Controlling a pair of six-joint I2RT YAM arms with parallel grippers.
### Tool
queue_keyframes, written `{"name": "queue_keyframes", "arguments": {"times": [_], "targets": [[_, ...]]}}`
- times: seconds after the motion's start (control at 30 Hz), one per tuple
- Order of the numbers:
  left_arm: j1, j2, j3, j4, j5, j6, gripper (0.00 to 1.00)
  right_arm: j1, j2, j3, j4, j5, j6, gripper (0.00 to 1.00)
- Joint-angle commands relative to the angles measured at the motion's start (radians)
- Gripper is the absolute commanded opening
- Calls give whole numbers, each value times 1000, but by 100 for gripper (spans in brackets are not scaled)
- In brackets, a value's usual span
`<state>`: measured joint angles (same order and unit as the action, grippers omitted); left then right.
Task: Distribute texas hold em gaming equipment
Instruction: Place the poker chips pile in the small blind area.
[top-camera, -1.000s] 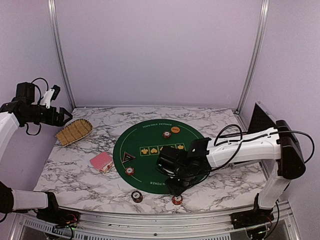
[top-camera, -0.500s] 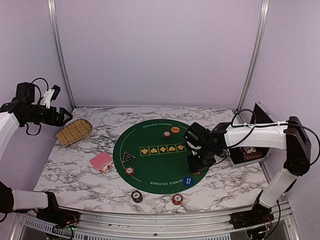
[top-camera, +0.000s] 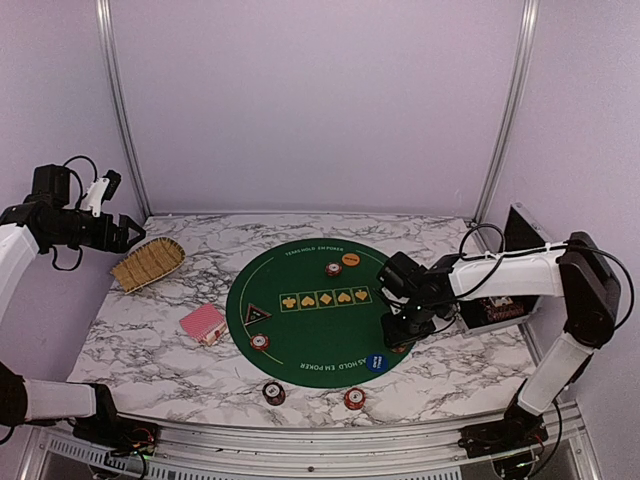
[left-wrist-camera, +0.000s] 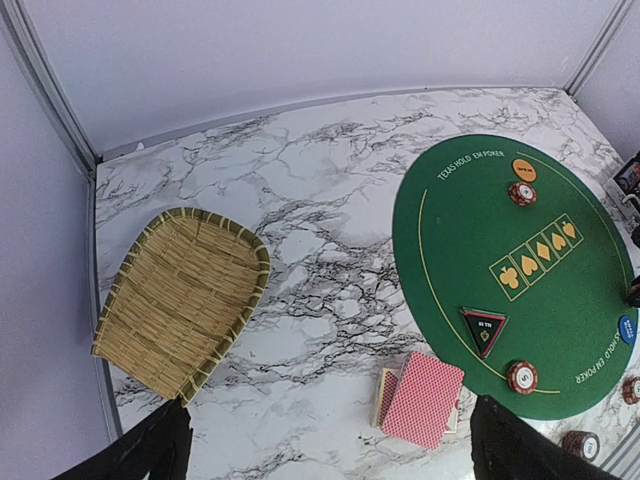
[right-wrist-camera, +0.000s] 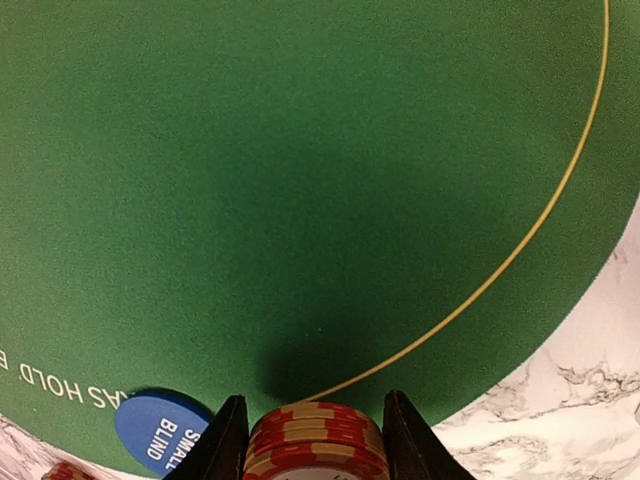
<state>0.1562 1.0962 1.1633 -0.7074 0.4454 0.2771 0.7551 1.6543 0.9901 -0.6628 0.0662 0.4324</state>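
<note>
Top view first: the left gripper (top-camera: 125, 233) hangs high, well left of the green mat (top-camera: 310, 335), jaws spread wide with nothing between them, and the woven basket (top-camera: 148, 262) is just under it. The right gripper (top-camera: 400, 328) is down at the mat's right edge. The cards (top-camera: 203, 323) lie on the marble worktop (top-camera: 150, 350) just left of the mat. The triangular marker (top-camera: 258, 314) sits on the mat's left side, the blue button (top-camera: 376, 363) on its near-right rim. A dark chip (top-camera: 274, 392) and a red chip (top-camera: 354, 398) lie off the mat's near edge.

Over to the left wrist: both fingers (left-wrist-camera: 150, 450) sit far apart in the bottom corners, empty. The cards lie pink backs up, beside the mat.

Right wrist now: the fingers close narrowly on either side of a chip stack (right-wrist-camera: 315, 440), right by the mat's gold line, with the blue button just beside it. Whether the stack rests on the mat or rides above it is hard to say.
</note>
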Motion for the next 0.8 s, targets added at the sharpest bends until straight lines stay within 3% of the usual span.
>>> {"name": "queue_keyframes", "arguments": {"times": [0.0, 0.17, 0.43, 0.77], "targets": [[5, 2, 22, -20, 14, 12, 99, -10, 23, 11, 46, -11, -14, 33], [5, 1, 22, -22, 12, 16, 99, -12, 24, -11, 51, -10, -10, 37], [5, 4, 25, -23, 13, 16, 99, -14, 11, -8, 24, 24, -16, 70], [4, 3, 29, -22, 13, 10, 99, -9, -24, 124, -63, 85, -18, 73]]}}
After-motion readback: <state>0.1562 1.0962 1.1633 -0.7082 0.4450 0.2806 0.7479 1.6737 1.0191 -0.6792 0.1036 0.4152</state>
